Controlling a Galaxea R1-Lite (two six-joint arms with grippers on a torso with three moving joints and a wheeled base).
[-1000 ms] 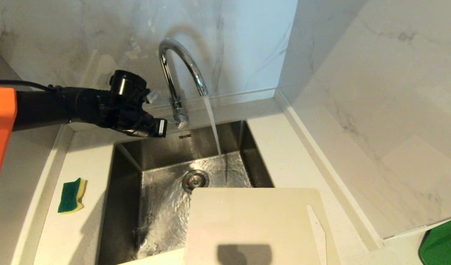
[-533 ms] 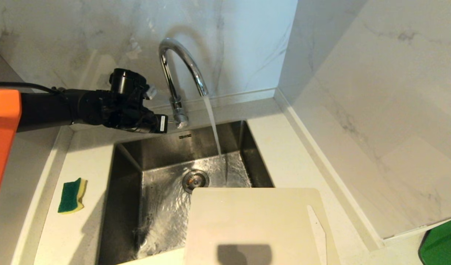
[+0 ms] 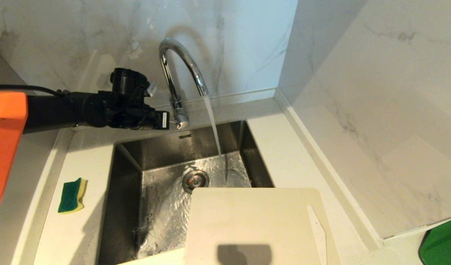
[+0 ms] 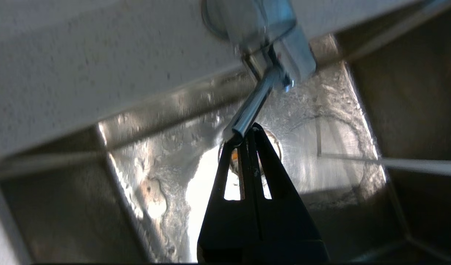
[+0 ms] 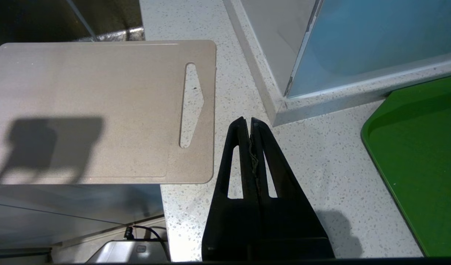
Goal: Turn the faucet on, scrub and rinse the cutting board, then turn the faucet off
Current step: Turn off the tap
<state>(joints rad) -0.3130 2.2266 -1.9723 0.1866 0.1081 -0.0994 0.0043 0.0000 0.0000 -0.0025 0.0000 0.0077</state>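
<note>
Water: running from the faucet point(image 3: 181, 66) into the sink point(image 3: 130, 162).
Left gripper point(image 4: 249, 129): fingers pressed together, tips at the lever point(image 4: 249, 108) end.
Cutting board point(image 3: 255, 224): bridges the sink's near right corner, untouched.
Right gripper point(image 5: 247, 121): closed, empty, just beside the board's slot end, nearer.
Sponge point(image 3: 71, 195): left counter.

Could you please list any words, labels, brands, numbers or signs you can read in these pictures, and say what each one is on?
No text can be read in any view.
Small dark mark on the sink back wall, below the faucet: too small to read, may be a slot rather than print.
White tag at the tip of the left gripper: nothing legible.
Cutting board, sponge, green tray: no print visible.
</note>
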